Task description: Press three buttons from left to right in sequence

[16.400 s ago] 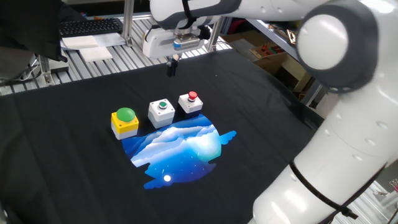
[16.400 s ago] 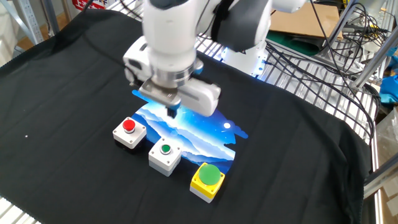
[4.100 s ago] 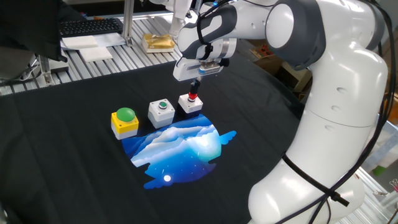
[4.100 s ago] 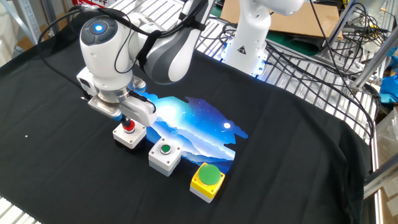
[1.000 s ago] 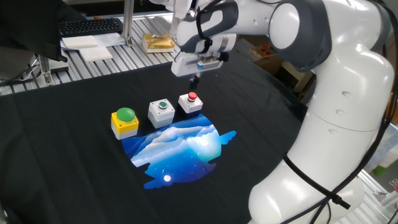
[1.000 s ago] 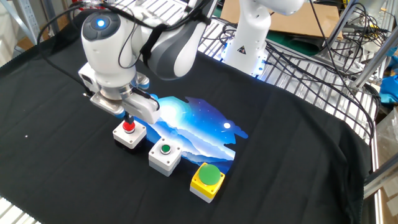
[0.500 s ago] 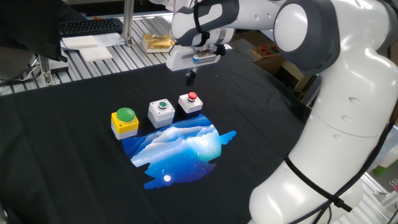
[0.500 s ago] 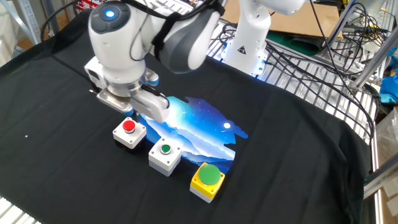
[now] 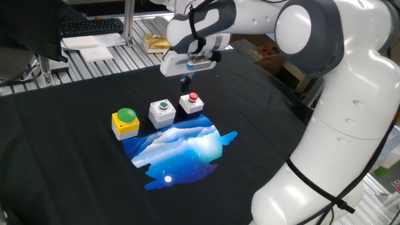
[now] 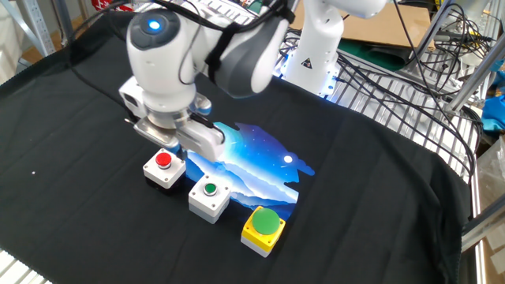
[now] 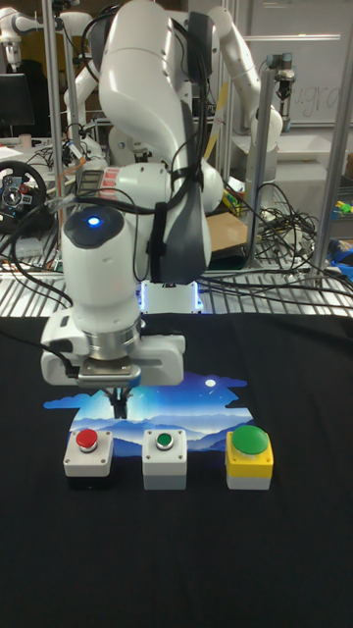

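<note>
Three buttons stand in a row on the black cloth: a yellow box with a big green dome [image 9: 125, 122] [image 10: 263, 228] [image 11: 249, 456], a white box with a small green button [image 9: 162, 112] [image 10: 210, 197] [image 11: 165, 455], and a white box with a small red button [image 9: 192, 103] [image 10: 164, 168] [image 11: 87, 451]. My gripper [image 9: 185, 82] [image 11: 120, 403] hangs in the air behind the red button, clear of it. Its fingers are pressed together into one dark tip and hold nothing. In the other fixed view the hand hides the fingertips.
A blue mountain print [image 9: 181, 147] lies on the cloth just in front of the boxes. A keyboard [image 9: 90, 26] and papers [image 9: 94, 47] sit on the metal rack at the back left. Cables [image 10: 410, 55] trail past the arm's base.
The gripper has lifted off the red button and drifted away from it, towards the small green button. The three boxes have not moved.
</note>
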{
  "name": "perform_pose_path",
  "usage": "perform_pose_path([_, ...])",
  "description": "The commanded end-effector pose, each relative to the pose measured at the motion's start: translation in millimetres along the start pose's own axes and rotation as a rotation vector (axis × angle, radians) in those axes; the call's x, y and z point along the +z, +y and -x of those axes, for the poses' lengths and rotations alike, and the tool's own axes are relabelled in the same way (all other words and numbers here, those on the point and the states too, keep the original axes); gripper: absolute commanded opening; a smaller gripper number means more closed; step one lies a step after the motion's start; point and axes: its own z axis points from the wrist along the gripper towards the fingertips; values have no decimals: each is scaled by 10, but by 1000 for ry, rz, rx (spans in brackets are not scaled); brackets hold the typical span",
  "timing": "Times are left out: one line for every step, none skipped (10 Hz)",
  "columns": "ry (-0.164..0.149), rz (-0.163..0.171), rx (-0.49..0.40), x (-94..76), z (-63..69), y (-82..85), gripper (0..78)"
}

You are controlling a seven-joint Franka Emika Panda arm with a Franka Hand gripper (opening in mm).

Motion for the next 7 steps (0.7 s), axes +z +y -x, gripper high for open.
perform_pose_path([-9, 8, 13, 52, -34, 97, 0])
perform_pose_path([-10, 9, 15, 68, -36, 110, 0])
perform_pose_path([-14, 11, 19, 83, -38, 121, 0])
perform_pose_path([-20, 14, 23, 109, -38, 144, 0])
perform_pose_path([-19, 16, 24, 95, -38, 151, 0])
perform_pose_path([-19, 16, 26, 87, -43, 161, 0])
perform_pose_path([-17, 14, 36, 56, -67, 196, 0])
